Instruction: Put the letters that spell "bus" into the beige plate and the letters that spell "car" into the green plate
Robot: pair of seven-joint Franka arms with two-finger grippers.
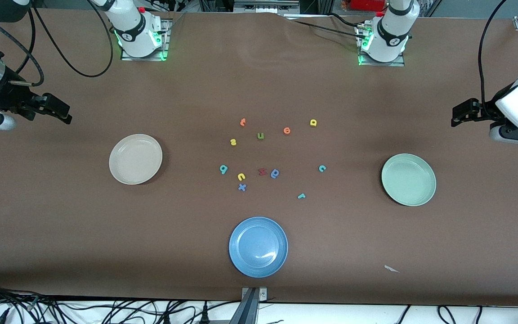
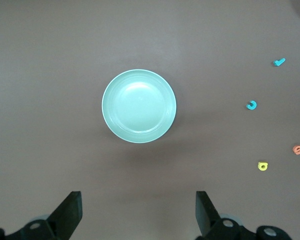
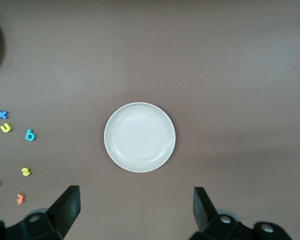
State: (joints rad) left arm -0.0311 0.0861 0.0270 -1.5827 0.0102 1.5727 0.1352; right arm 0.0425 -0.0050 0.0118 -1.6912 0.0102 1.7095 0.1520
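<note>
The beige plate (image 1: 135, 159) (image 3: 139, 137) lies empty toward the right arm's end, the green plate (image 1: 408, 179) (image 2: 139, 106) empty toward the left arm's end. Between them lie scattered letters: teal b (image 1: 223, 169) (image 3: 30, 135), yellow u (image 1: 241, 177) (image 3: 6, 128), yellow s (image 1: 233, 142) (image 3: 25, 171), teal c (image 1: 322, 168) (image 2: 251, 105), yellow a (image 1: 313, 122) (image 2: 262, 166), teal r (image 1: 301, 195) (image 2: 278, 62). My right gripper (image 1: 59, 112) (image 3: 136, 207) hangs open over bare table by the beige plate. My left gripper (image 1: 463, 112) (image 2: 139, 210) hangs open by the green plate.
A blue plate (image 1: 258, 246) lies nearest the front camera. Other letters sit among the task's own: olive u (image 1: 260, 136), two orange ones (image 1: 243, 122) (image 1: 287, 130), red z (image 1: 262, 171), blue bowl-and-stem letter (image 1: 275, 173), blue x (image 1: 242, 187). A paper scrap (image 1: 391, 269) lies near the front edge.
</note>
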